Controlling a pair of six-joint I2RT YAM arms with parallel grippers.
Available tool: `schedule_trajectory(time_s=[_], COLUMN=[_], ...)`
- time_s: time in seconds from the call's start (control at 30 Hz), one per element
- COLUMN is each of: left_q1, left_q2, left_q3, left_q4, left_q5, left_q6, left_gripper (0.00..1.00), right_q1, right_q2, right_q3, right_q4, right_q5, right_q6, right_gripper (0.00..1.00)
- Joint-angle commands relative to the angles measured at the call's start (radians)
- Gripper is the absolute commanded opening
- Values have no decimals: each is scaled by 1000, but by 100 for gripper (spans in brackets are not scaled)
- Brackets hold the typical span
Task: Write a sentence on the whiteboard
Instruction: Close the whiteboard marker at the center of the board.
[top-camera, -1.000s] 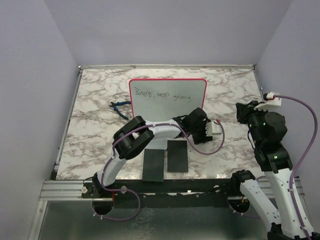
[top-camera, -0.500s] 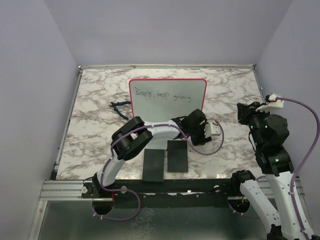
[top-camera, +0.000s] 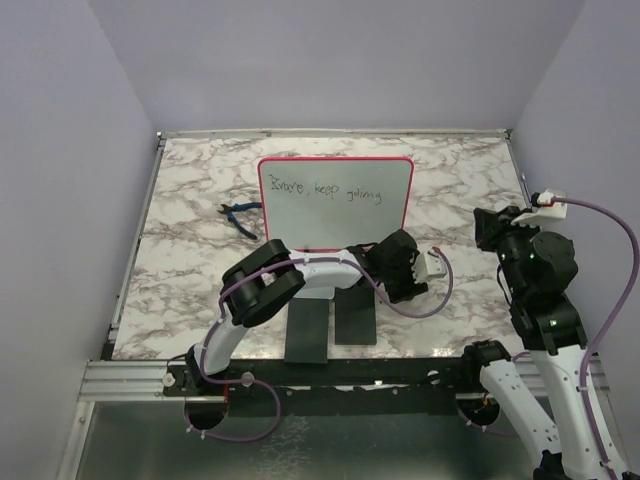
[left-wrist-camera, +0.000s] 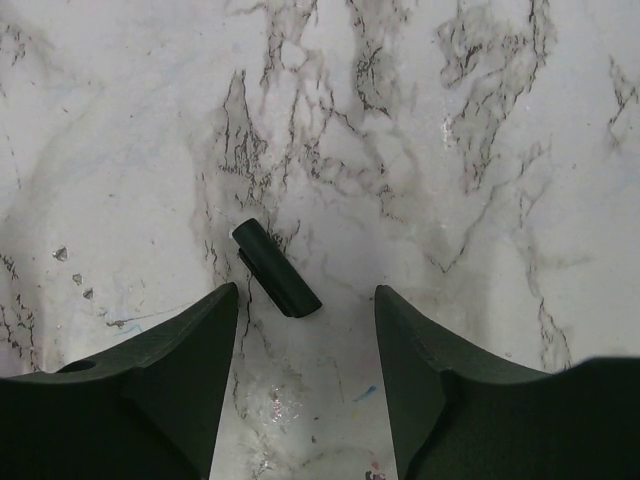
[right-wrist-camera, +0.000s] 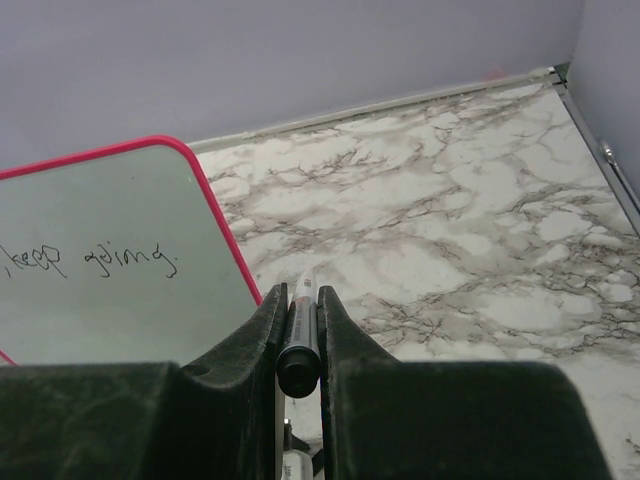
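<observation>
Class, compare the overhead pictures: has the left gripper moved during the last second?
Yes. The left gripper has drawn back from the whiteboard toward the table's near edge, and the arm now overlaps the top of the right black slab.

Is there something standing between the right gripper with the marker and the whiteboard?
Nothing visible does. In the right wrist view only bare marble table lies between the right gripper, its jaws shut on the marker, and the whiteboard.
</observation>
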Motion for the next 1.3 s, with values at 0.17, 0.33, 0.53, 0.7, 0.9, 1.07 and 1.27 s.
schedule_trajectory(time_s=[0.17, 0.33, 0.53, 0.7, 0.9, 1.07, 1.27], left_q1=[-21, -22, -23, -29, -33, -42, -51], left_q2=[11, 34, 58, 70, 64, 21, -90], left_q3=[29, 48, 73, 96, 90, 32, -75], left_q4=[27, 15, 1, -71, -141, -127, 24], left_q5=[-153, -184, -169, -216, -254, -254, -254], left_q6=[-186, -240, -259, -234, -244, -279, -360], left_gripper=[60, 48, 53, 48, 29, 13, 4], right_q1=[-6, -5, -5, -5, -6, -6, -5], right_q2=[-30, -38, -46, -57, -62, -62, -66], right_q3=[-16, -23, -28, -30, -38, -42, -49], right_q4=[1, 7, 3, 1, 6, 6, 12], right_q5=[5, 13, 22, 29, 28, 23, -2], right_q6=[7, 6, 3, 4, 6, 7, 14], right_gripper=[1, 1, 1, 1, 1, 1, 1])
